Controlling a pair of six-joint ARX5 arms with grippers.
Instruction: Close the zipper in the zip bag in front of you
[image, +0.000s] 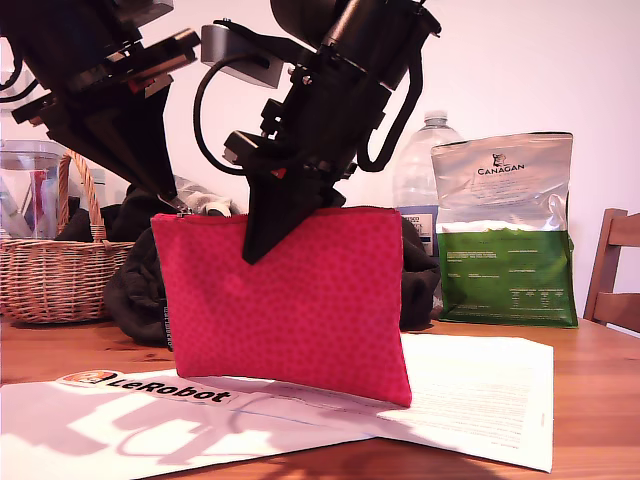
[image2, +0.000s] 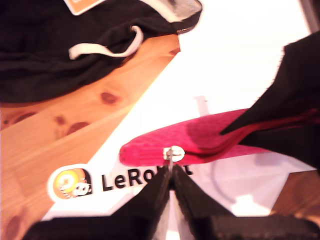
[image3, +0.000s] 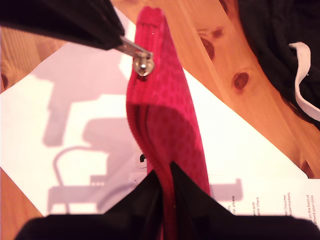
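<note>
The red-pink zip bag stands upright over the white paper, held by both grippers along its top edge. My first gripper is at the top corner on the exterior view's left, shut on the zipper's small silver pull tab. The tab sits close to that end of the bag. My second gripper is shut on the top edge near the middle, with fabric pinched between its fingers. The zipper runs along the top edge between them.
White paper sheets with a LeRobot sticker lie on the wooden table. Behind the bag are a black garment, a wicker basket, a water bottle, a green-and-silver Canagan bag and a chair.
</note>
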